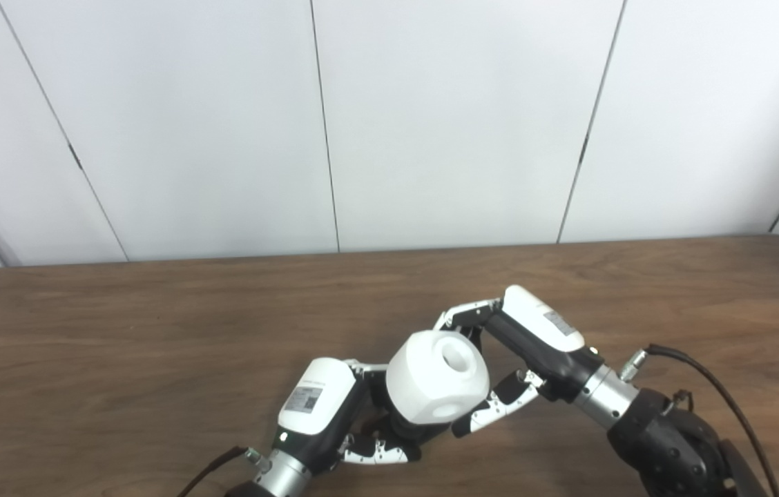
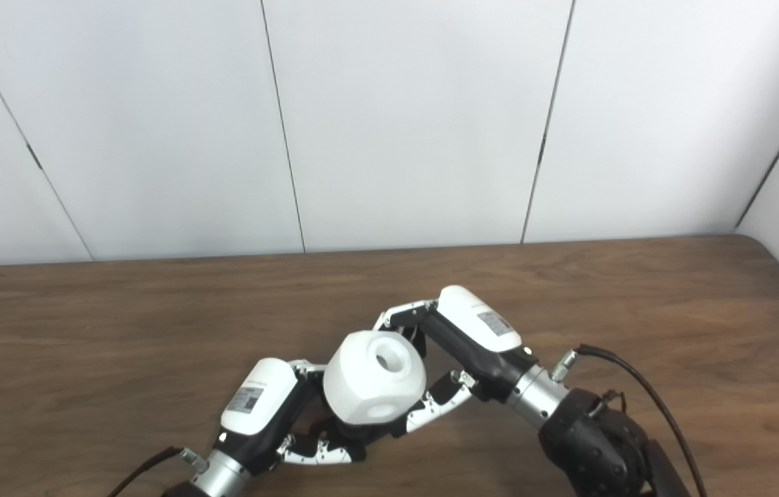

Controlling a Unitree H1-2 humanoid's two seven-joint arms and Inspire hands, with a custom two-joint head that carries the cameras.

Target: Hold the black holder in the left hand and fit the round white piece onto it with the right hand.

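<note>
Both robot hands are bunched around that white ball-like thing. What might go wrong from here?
The round white piece hides nearly all of the black holder, so a crooked fit might go unseen from these cameras. The right hand seems to touch the piece only with fingertips, so it might slip or turn. The left hand and the right hand's fingers sit very close under the piece, so they might bump.

Bright, even and diffuse throughout, with no hard shadows across the wooden table [image 1: 155, 331] and only soft, dim shading just beneath the two hands near its front edge. Faintly glossy on the round white piece [image 1: 438, 376] and washed out on the white wall panels [image 1: 458, 117] behind the table. Slightly soft overall, wall seams leaning outward towards the side edges, wide-lens fashion.
</note>
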